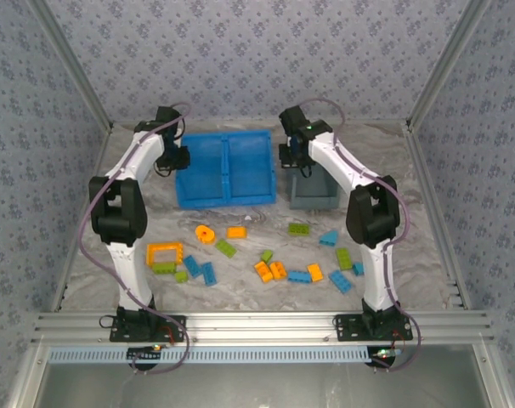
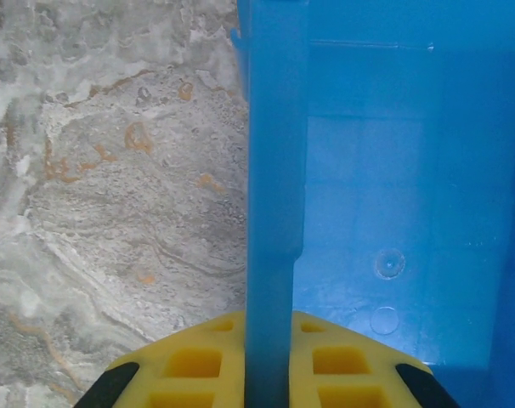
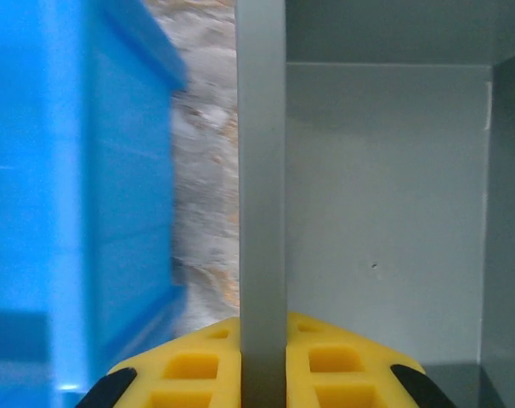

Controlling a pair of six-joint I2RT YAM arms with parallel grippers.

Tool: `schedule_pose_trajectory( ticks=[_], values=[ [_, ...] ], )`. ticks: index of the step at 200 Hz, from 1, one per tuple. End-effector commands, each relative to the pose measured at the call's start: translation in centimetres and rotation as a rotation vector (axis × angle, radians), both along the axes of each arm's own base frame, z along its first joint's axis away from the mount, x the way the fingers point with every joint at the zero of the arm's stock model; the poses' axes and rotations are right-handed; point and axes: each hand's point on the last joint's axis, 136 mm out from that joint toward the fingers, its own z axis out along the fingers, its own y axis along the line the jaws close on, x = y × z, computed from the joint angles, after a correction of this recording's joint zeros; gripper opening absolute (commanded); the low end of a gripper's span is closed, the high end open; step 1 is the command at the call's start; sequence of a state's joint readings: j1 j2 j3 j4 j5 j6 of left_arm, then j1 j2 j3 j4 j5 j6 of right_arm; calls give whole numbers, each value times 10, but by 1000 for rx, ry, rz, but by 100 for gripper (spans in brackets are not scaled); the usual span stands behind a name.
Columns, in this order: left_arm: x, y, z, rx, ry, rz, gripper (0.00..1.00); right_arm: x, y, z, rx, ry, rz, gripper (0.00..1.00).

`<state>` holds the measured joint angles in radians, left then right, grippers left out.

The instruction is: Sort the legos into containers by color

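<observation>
My left claw [image 1: 174, 158] is pinched almost shut on the left wall of the blue bin [image 1: 223, 202]. From the camera on my left wrist I see that wall [image 2: 274, 170] standing straight up between my two yellow fingers [image 2: 194, 361], one finger outside and one inside the bin.

My right claw [image 1: 293, 158] is pinched tight on the left wall of the grey bin [image 1: 315, 202]. The camera on my right wrist shows the thin grey wall [image 3: 262, 170] squeezed between my fingers [image 3: 194, 365]. The blue bin sits just beside it on the left, with a strip of desk [image 3: 206, 170] between them.

The wrist cameras show the grip up close and the smooth inside of each bin. The top camera shows the whole desk [image 1: 410, 170]: both bins stand side by side at the far end, and both my arms reach out to them.

The legos [image 1: 277, 270] lie loose on the desk, closer to my arm bases and well apart from both claws. They are orange, green and blue. An orange frame [image 1: 165, 246] lies near my left arm, and an orange round piece [image 1: 203, 235] is just beyond it.
</observation>
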<state>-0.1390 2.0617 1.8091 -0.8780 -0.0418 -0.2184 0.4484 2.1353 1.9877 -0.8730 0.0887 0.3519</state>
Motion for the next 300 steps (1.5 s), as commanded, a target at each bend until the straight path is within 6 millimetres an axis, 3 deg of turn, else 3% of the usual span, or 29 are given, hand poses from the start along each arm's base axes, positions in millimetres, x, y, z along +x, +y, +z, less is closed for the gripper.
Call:
schedule_pose_trajectory(
  ticks=[1,48,63,94,112,136,146,178,203,222,255,275,282,300],
  values=[
    [-5,14,19,41,-32,-26,0,12,11,10,39,-25,-35,16],
    [-6,19,17,44,-25,-29,0,20,33,8,68,-15,-16,17],
    [-6,23,18,58,-28,-17,0,19,32,-1,51,5,-23,18],
    [-7,25,21,65,-32,-4,0,19,34,-12,58,27,-17,27],
    [-7,20,18,35,-22,-3,0,16,38,-5,71,22,-12,39],
    [-7,13,19,-9,-21,8,0,10,35,20,84,-13,-20,51],
    [-7,11,22,-25,-31,9,5,5,31,33,86,-33,-30,54],
    [-6,3,40,-59,-76,11,28,-18,-1,77,70,-112,-88,62],
    [-5,-6,57,-86,-123,-5,38,-53,-38,92,58,-141,-167,64],
    [-4,-12,62,-111,-139,-17,41,-87,-64,90,66,-144,-218,66],
    [-4,-16,56,-128,-123,-13,41,-135,-110,64,78,-96,-310,70],
    [-7,-10,60,-130,-146,28,42,-147,-139,49,118,-78,-378,70],
    [-9,-7,65,-143,-163,51,42,-153,-149,36,118,-53,-400,69],
    [-19,5,87,-188,-223,124,44,-150,-169,26,126,-52,-437,69]
  ],
)
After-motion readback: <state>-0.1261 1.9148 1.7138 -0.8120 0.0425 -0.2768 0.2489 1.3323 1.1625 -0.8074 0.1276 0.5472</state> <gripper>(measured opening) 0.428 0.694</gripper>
